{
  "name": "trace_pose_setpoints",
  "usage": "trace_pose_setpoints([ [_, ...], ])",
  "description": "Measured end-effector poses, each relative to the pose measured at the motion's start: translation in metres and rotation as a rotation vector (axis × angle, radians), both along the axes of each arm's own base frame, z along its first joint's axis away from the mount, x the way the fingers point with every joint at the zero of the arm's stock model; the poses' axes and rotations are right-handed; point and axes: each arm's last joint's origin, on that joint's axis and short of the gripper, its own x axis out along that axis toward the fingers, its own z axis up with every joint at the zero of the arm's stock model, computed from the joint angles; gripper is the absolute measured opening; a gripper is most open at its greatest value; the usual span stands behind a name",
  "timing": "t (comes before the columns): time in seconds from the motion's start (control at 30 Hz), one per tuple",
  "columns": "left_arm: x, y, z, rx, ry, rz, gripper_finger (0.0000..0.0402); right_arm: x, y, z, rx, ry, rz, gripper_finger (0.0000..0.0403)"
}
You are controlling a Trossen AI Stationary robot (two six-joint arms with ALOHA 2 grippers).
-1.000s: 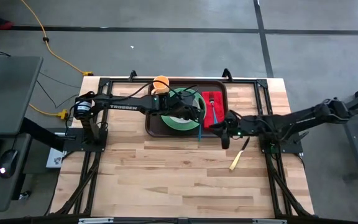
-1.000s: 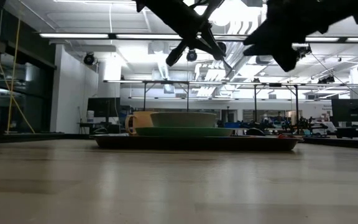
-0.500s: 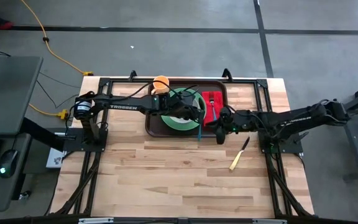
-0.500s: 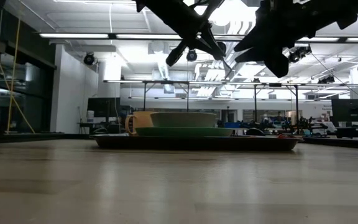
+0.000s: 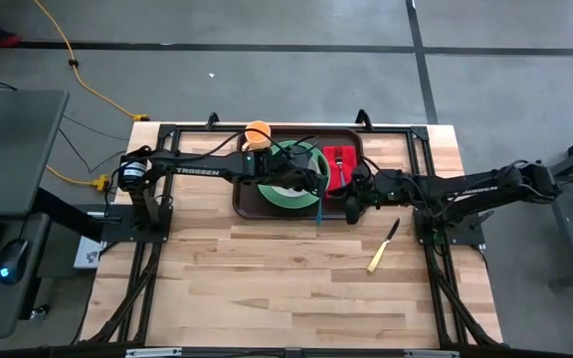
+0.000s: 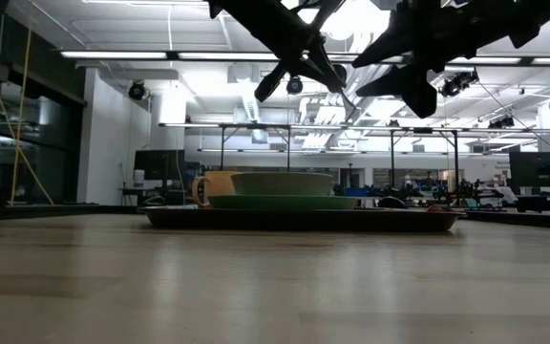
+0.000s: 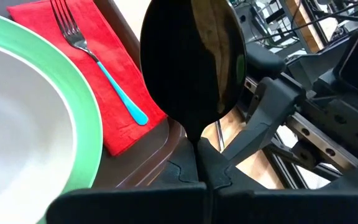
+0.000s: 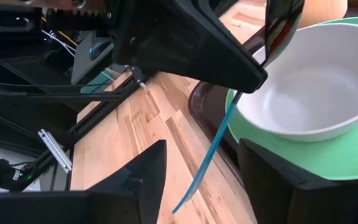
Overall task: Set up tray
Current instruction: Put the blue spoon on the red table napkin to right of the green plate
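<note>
Left gripper [image 5: 318, 189], clamped on a blue-handled spoon [image 7: 193, 59], poised over the near right edge of the green plate [image 5: 288, 196]. Right gripper [image 5: 352, 204], fingers spread apart, just beside the spoon over the red napkin [image 5: 340, 171] bearing a fork [image 7: 98, 65]. Plate, white bowl [image 8: 309, 81], napkin and orange mug [image 5: 257, 132] all inside the dark brown tray [image 5: 249, 202] at the table's [image 5: 267, 278] far middle. Knife [image 5: 382, 246] on bare wood, near the tray's right.

Pale planked wooden table [image 5: 267, 278] with matt grain, dark brown smooth plastic tray [image 5: 246, 204], glossy green plate [image 7: 86, 124], creased red cloth napkin [image 7: 114, 99], shiny metal fork with turquoise handle [image 7: 82, 50], glossy dark spoon bowl [image 7: 192, 59]
</note>
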Motion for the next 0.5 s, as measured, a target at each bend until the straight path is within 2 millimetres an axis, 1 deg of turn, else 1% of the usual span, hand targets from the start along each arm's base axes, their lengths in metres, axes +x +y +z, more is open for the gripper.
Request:
trace_pose_setpoints([
  [0.13, 0.000, 0.000, 0.000, 0.002, -0.002, 0.003, 0.0010, 0.000, -0.001, 0.000, -0.008, 0.001, -0.022, 0.0185],
  [0.3, 0.002, 0.000, 0.003, 0.006, -0.038, 0.003, 0.0010, 0.002, -0.002, -0.003, -0.007, 0.011, -0.049, 0.0181],
  [0.5, 0.002, 0.000, 0.004, 0.014, -0.048, -0.005, 0.0010, 0.010, -0.004, -0.015, 0.018, 0.060, -0.048, 0.0173],
])
